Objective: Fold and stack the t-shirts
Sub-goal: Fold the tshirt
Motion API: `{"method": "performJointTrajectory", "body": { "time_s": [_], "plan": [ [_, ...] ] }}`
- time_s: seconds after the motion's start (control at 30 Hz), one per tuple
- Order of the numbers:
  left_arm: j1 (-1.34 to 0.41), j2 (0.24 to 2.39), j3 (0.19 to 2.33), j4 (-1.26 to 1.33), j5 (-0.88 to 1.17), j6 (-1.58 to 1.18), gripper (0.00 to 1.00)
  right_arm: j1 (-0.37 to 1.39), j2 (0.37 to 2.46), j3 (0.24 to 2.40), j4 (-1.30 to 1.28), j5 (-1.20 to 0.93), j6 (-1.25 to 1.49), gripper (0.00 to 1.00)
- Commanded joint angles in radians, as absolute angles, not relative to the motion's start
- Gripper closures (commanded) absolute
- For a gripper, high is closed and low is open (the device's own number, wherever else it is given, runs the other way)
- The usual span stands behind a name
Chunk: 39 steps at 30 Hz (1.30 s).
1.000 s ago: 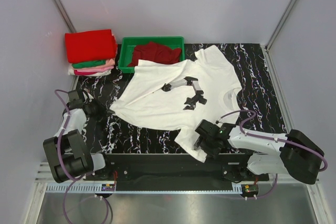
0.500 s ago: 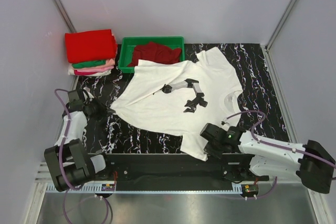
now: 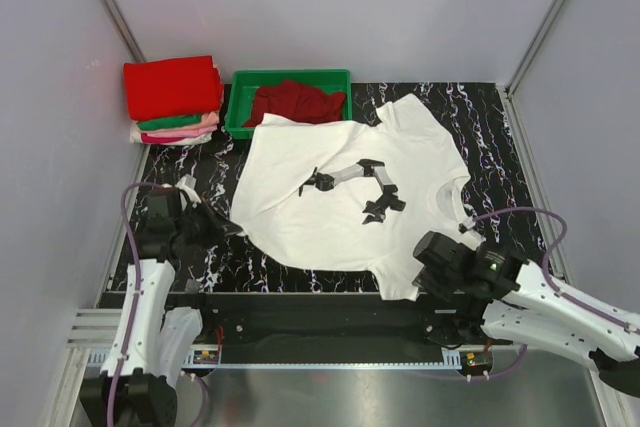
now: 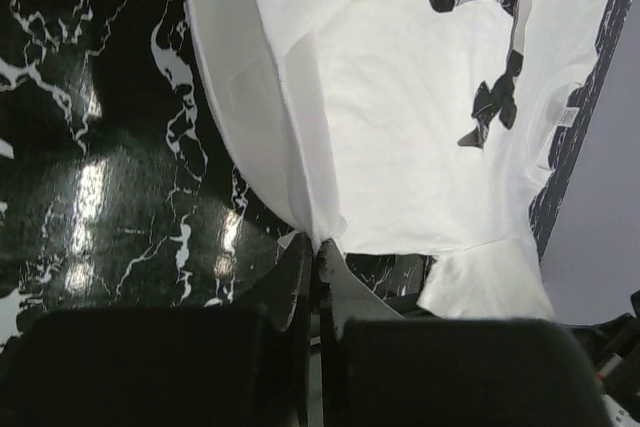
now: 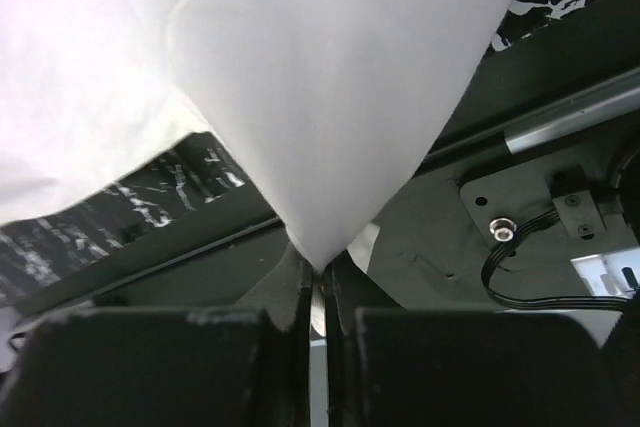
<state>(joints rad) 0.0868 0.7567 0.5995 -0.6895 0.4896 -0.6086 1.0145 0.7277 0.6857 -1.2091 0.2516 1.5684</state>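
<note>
At far-left corner of black marbled surface [image 3: 500, 147], folded stack of red, green, pink shirts [image 3: 172, 97] sitting done; white robot-print t-shirt [image 3: 340, 202] lying spread centrally, unfolded; left tool [image 4: 315, 259], right tool [image 5: 320, 282] clamping its near corners; dark-red shirt [image 3: 295, 99] waiting in green plastic tray [image 3: 236, 107].

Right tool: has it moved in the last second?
Yes. The right tool, shut on the near corner of the white t-shirt, has risen, with a small shift rightward.

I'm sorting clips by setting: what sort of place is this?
Probably a robot lab cell: plain grey walls box in a black marbled table, and the left pincer and right pincer each grip the white t-shirt.
</note>
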Motion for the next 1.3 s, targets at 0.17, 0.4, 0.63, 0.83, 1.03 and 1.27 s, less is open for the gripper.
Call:
{"method": "performJointTrajectory", "body": {
  "time_s": [0.17, 0.4, 0.63, 0.83, 1.03, 1.27],
  "plan": [
    [0.08, 0.62, 0.621, -0.957, 0.414, -0.552, 1.0, 1.022, 0.56, 0.819, -1.574, 0.431, 1.741, 1.0],
    [0.08, 0.682, 0.711, -0.989, 0.362, -0.486, 1.0, 1.022, 0.569, 0.876, -1.602, 0.5, 1.747, 1.0],
    [0.078, 0.86, 0.83, -0.945, 0.356, -0.431, 1.0, 1.022, 0.736, 0.868, -1.314, 0.471, 1.455, 1.0],
    [0.081, 1.003, 0.917, -0.907, 0.371, -0.397, 1.0, 0.824, 0.867, 0.905, -1.131, 0.389, 1.128, 1.0],
    [0.081, 1.103, 0.937, -0.851, 0.377, -0.387, 1.0, 0.526, 0.951, 0.945, -1.02, 0.201, 0.852, 1.0],
    [0.081, 1.261, 0.992, -0.807, 0.368, -0.361, 1.0, 0.335, 1.106, 1.034, -0.977, 0.143, 0.697, 1.0]
  ]
}}
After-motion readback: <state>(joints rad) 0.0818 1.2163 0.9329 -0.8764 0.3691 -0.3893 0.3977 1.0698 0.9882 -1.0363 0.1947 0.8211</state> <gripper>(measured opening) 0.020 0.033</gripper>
